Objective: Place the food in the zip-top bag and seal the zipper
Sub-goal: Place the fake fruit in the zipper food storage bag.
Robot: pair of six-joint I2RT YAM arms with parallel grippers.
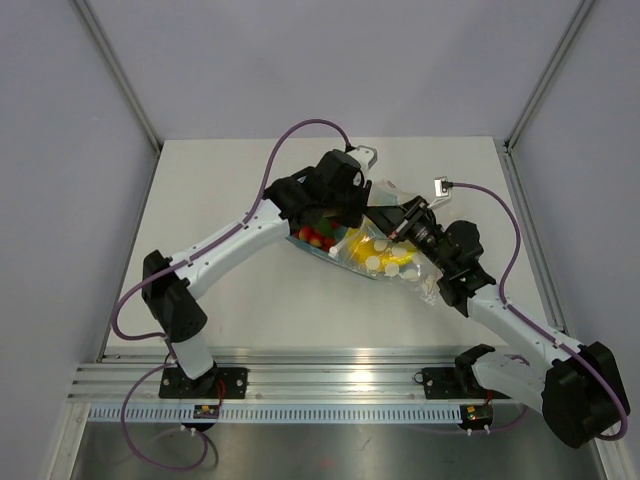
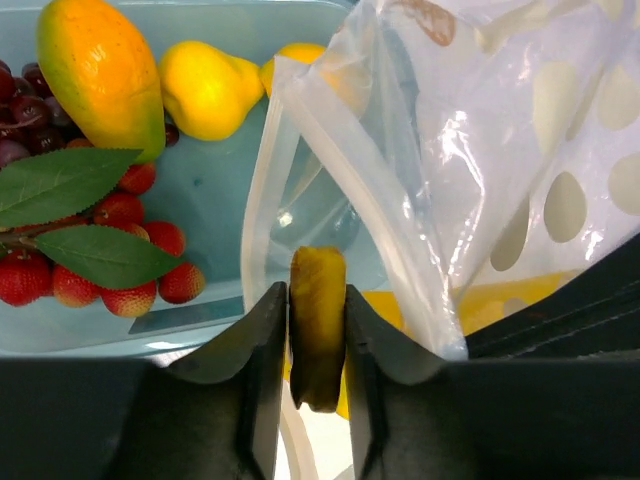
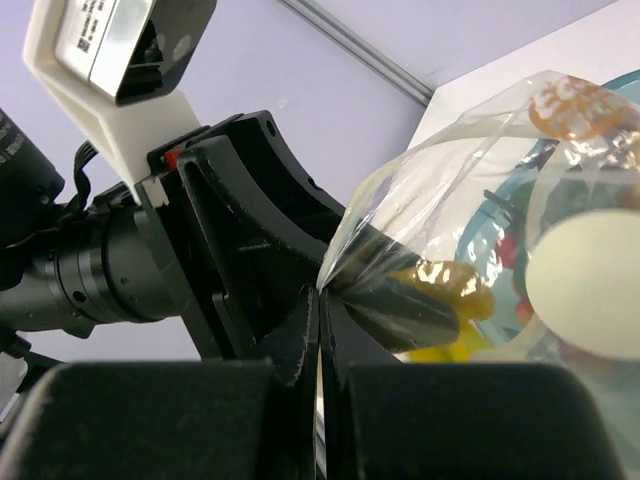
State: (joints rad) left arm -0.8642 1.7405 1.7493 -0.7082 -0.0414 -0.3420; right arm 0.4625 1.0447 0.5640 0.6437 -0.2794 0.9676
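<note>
Robotics lab cell here, folks: a bare white bench [image 1: 250, 320] boxed in by aluminium posts [image 1: 118, 75] and blank grey panels [image 1: 330, 60]. Along the near edge runs a slotted metal rail [image 1: 330, 383], with the left arm [image 1: 235, 240] and right arm [image 1: 520, 328] bolted on and purple cables [image 1: 318, 122] looping free. And the produce? Toy fruit [image 2: 205, 88], glossy plastic.

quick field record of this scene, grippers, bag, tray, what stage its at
left gripper: closed on a yellow toy fruit, at the bag's mouth
right gripper: shut, pinching the zip-top bag film, holding it up
zipper: unsealed, mouth open
tray: teal, holds pear, strawberries, leaves
stage: loading, fruit not yet released, several pieces not yet bagged
</note>
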